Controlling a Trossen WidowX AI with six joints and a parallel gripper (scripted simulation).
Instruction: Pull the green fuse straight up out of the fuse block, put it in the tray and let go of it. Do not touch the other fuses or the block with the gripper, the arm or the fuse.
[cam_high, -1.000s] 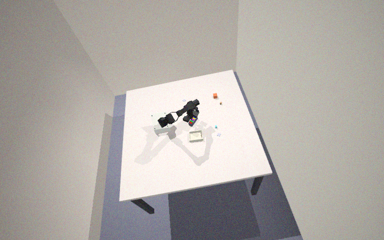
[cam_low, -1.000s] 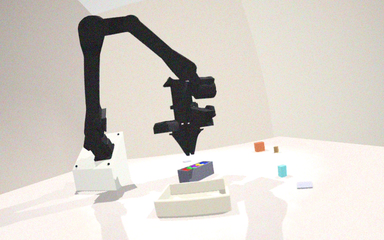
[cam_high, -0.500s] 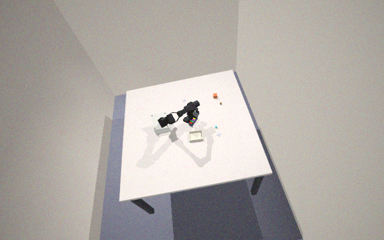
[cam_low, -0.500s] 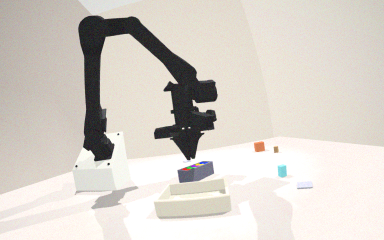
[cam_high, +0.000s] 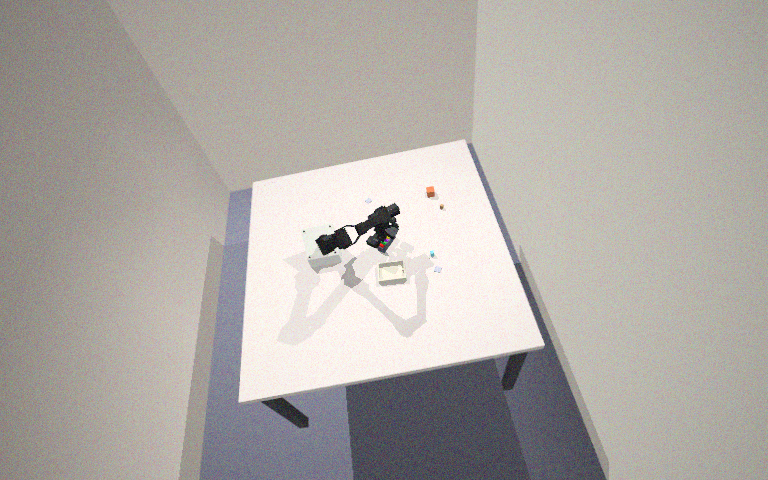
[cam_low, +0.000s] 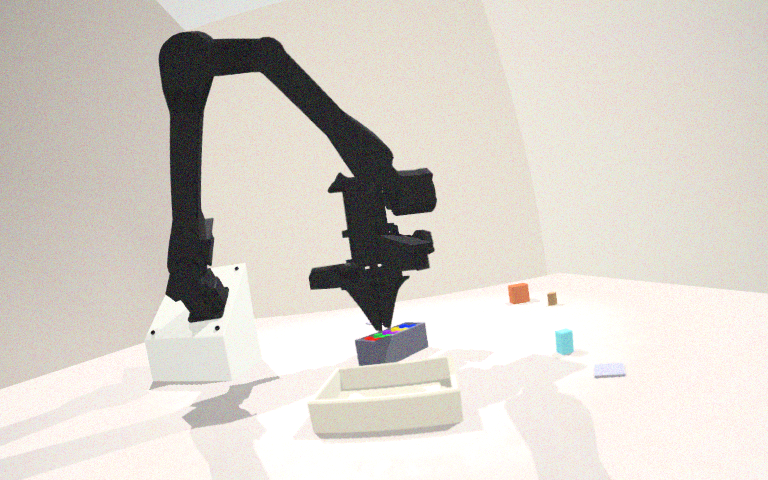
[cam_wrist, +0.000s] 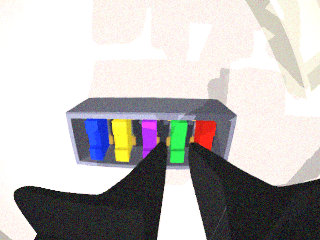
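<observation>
The green fuse (cam_wrist: 178, 131) (cam_low: 380, 336) stands in the dark grey fuse block (cam_wrist: 150, 107) (cam_low: 407, 344), between the purple fuse (cam_wrist: 149, 131) and the red fuse (cam_wrist: 205, 132). The yellow fuse (cam_wrist: 122, 135) and the blue fuse (cam_wrist: 97, 135) stand farther along. My gripper (cam_wrist: 177, 149) (cam_low: 385, 327) points down close over the block, narrowly open and empty. In the wrist view its tips lie on either side of the green fuse's line; whether they touch any fuse cannot be told. The cream tray (cam_low: 390, 417) (cam_high: 391, 282) is empty.
An orange cube (cam_high: 430, 192) (cam_low: 518, 293), a small brown block (cam_high: 441, 207) (cam_low: 552, 298), a cyan block (cam_high: 432, 253) (cam_low: 564, 342) and a pale flat tile (cam_high: 437, 270) (cam_low: 609, 370) lie to the right. Another pale tile (cam_high: 368, 200) lies behind the arm.
</observation>
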